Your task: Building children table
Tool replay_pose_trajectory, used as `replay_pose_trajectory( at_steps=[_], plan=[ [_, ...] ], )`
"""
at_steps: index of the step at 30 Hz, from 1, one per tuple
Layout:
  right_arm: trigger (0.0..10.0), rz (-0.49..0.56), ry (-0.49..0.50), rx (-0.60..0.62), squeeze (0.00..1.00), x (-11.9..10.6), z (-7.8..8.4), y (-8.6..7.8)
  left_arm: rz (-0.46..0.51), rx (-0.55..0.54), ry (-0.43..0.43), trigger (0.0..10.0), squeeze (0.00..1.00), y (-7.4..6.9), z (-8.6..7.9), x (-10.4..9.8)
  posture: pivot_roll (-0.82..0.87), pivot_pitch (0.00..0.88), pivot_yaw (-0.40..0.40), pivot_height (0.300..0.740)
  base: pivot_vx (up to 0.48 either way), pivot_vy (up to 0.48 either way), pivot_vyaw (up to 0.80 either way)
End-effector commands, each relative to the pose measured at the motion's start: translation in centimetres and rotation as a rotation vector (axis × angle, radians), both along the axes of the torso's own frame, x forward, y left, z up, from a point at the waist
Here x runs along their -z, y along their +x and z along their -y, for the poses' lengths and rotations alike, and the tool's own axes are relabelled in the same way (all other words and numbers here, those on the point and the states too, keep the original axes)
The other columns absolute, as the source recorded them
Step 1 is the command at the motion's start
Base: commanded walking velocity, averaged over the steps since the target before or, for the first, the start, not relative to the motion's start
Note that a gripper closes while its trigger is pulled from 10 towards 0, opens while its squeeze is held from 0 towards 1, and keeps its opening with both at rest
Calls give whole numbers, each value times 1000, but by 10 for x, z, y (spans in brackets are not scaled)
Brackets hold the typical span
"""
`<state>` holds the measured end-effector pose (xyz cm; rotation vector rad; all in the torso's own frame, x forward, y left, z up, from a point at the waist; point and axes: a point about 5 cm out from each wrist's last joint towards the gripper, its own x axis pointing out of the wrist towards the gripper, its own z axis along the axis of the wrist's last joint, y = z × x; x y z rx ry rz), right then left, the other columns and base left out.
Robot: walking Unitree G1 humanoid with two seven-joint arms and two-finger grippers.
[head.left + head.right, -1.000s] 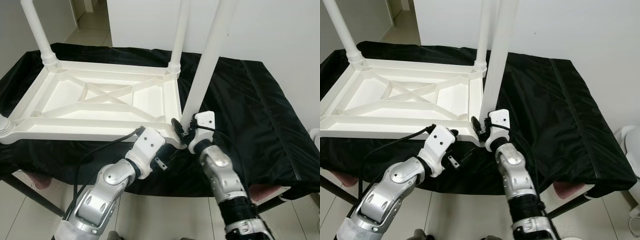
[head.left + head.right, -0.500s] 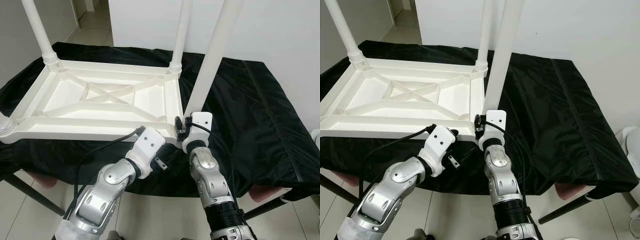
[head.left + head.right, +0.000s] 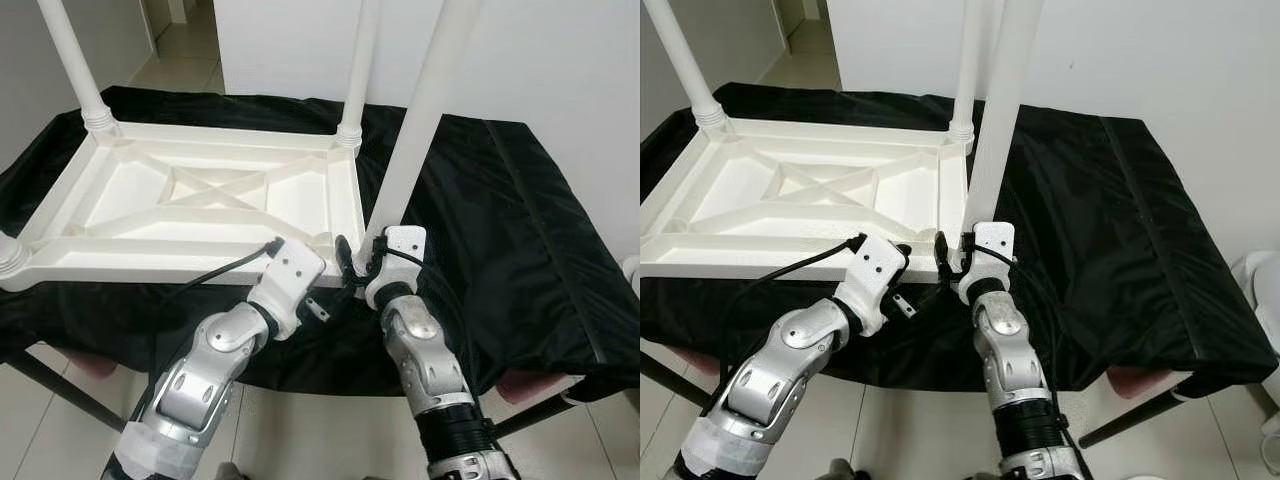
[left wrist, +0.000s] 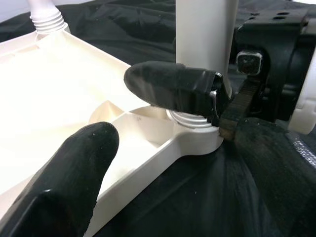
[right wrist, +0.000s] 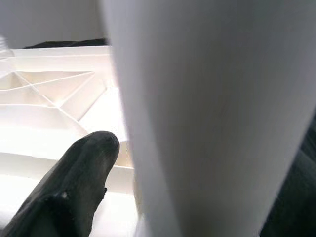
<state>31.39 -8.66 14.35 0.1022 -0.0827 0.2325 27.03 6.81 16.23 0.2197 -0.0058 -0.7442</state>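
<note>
The white plastic children's table point(image 3: 180, 262) lies upside down on a black-covered worktop. Its near right leg point(image 3: 415, 130) stands upright in the corner socket point(image 4: 197, 126). My right gripper point(image 3: 358, 262) is open around the base of this leg; one black finger point(image 5: 84, 158) stands clear of the leg point(image 5: 212, 123), and the other is hidden behind it. My left gripper point(image 4: 118, 106) is open at the same corner, one finger point(image 4: 173, 91) by the rim and the other finger point(image 4: 74, 168) right of the corner, over the cloth.
Two more legs stand upright at the far left point(image 3: 70, 60) and far right point(image 3: 358, 70) corners, and a ribbed leg base point(image 3: 10, 255) shows at the near left. The black cloth point(image 3: 500, 230) spreads bare to the right. A white wall is behind, with tiled floor below.
My left gripper has moved forward to the table's near right corner. The right gripper has shifted slightly around the leg base.
</note>
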Motion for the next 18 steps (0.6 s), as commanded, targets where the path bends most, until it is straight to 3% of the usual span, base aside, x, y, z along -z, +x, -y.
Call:
replay_pose_trajectory(
  at_steps=[1,2,3,10,18],
  plan=[
    [10000,-14,1,-26,651,5,1,-1,9,-24,5,10000,0,0,0,3,-104,0,0,740,0,0,0],
    [10000,-14,1,-26,651,5,1,-1,9,-24,5,10000,0,0,0,3,-104,0,0,740,0,0,0],
    [10000,-18,-4,-31,0,7,2,-2,3,-20,-3,10000,0,0,1,5,-104,0,3,740,0,0,0],
    [10000,-22,-1,-76,0,14,2,-5,-41,9,-47,10000,0,-2,3,10,-105,0,13,740,0,0,0],
    [10000,7,-26,-133,0,15,5,-8,-71,68,-30,10000,0,-4,-7,15,-120,0,30,740,0,0,0]
  ],
)
